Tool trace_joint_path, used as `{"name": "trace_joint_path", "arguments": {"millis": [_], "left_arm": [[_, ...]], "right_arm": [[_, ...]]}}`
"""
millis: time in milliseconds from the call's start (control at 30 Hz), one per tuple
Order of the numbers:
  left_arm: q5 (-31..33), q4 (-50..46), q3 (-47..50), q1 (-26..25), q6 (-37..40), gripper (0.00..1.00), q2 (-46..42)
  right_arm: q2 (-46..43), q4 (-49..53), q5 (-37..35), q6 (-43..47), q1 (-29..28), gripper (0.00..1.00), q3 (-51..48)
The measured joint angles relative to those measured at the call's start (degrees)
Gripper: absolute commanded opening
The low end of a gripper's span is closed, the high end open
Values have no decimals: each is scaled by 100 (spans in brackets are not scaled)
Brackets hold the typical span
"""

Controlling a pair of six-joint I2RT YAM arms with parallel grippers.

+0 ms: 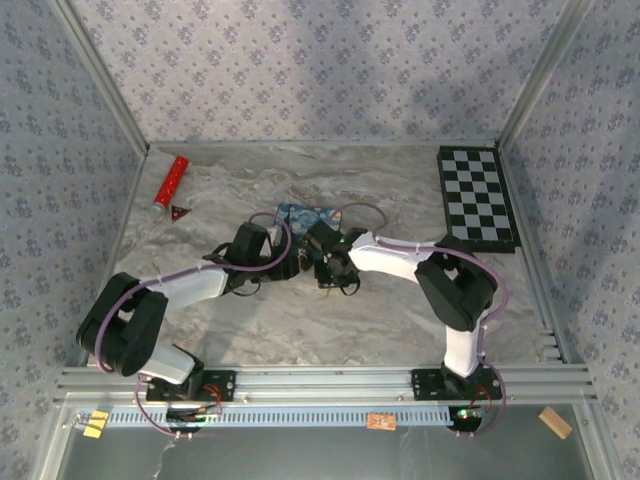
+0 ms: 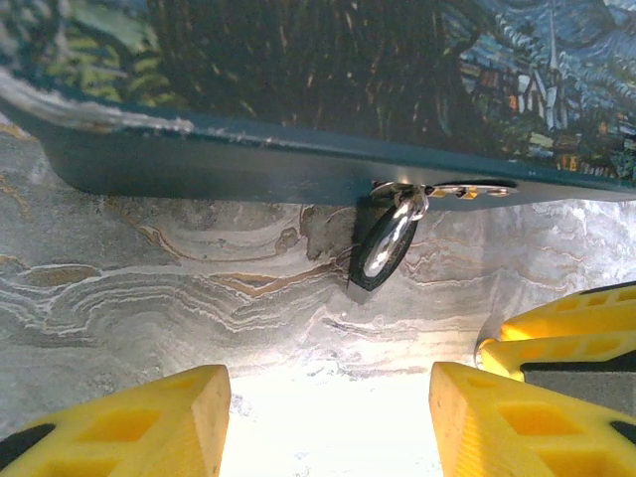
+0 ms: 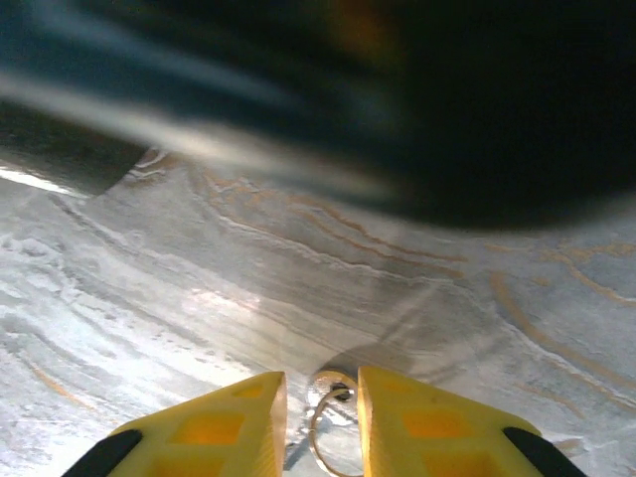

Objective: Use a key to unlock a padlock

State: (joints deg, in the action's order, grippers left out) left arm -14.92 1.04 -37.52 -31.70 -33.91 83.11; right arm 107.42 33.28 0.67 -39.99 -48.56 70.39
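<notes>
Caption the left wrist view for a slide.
Open left gripper faces the padlock by the tin on the marble table.

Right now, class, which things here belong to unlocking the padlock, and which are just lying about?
For the job: padlock, against the edge of the blue painted tin; metal ring, probably the key's, between the right fingers.
Lying about: red cylinder; dark-red triangle; checkerboard; perhaps the tin itself.
</notes>
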Motion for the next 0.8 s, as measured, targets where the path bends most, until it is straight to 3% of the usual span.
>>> {"name": "trace_joint_path", "arguments": {"millis": [167,333,667,800], "left_arm": [[24,-2,0,0,0,56,-22],[98,-31,20,11,4,56,-94],[149,-133,59,11,7,56,-317],[142,-146,63,11,7,56,-323]], "right_arm": [[61,170,-33,46,-90,32,118],[155,474,-363,42,-227,31,232],[273,662,-649,31,-297,5,374],[238,728,-691,22,-286,0,361]]}}
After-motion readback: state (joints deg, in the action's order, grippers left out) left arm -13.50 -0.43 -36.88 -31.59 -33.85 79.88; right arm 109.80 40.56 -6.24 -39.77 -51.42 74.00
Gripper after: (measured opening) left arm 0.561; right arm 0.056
